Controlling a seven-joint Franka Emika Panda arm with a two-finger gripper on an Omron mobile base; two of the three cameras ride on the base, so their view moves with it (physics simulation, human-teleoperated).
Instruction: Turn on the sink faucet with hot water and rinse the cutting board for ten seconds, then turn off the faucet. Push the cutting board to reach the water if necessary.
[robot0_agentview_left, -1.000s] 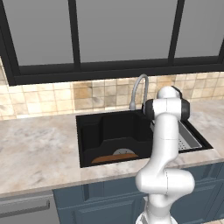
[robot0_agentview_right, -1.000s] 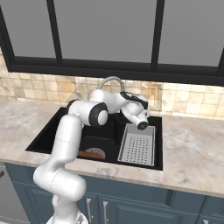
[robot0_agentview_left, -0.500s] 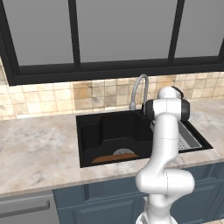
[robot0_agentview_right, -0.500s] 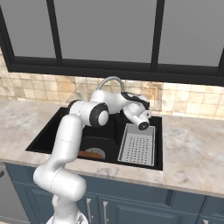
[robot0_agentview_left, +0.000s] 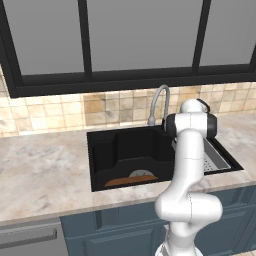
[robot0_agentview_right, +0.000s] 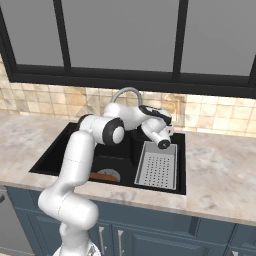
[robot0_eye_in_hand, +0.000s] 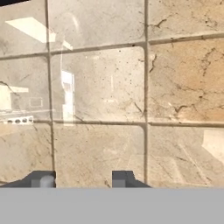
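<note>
The sink faucet (robot0_agentview_left: 161, 99) (robot0_agentview_right: 125, 93) curves its grey spout over the black sink (robot0_agentview_left: 102, 150) (robot0_agentview_right: 60, 150). No water shows under the spout. The orange-brown cutting board (robot0_agentview_left: 124, 181) (robot0_agentview_right: 100, 176) lies flat on the basin floor at the front, beside the round drain. My gripper (robot0_eye_in_hand: 83, 180) (robot0_agentview_right: 169, 131) is behind the sink to the right of the faucet's base, pointing at the tiled backsplash. Its fingertips (robot0_eye_in_hand: 43, 180) stand apart, open, with only tile between them. In the left base view my own arm hides the hand.
A grey perforated strainer tray (robot0_agentview_right: 157, 167) (robot0_agentview_left: 216, 161) fills the sink's right part, just below my hand. The tiled wall (robot0_eye_in_hand: 109, 87) is very close ahead of the gripper. Marble counter (robot0_agentview_left: 40, 170) (robot0_agentview_right: 220, 170) runs on both sides, under a dark window.
</note>
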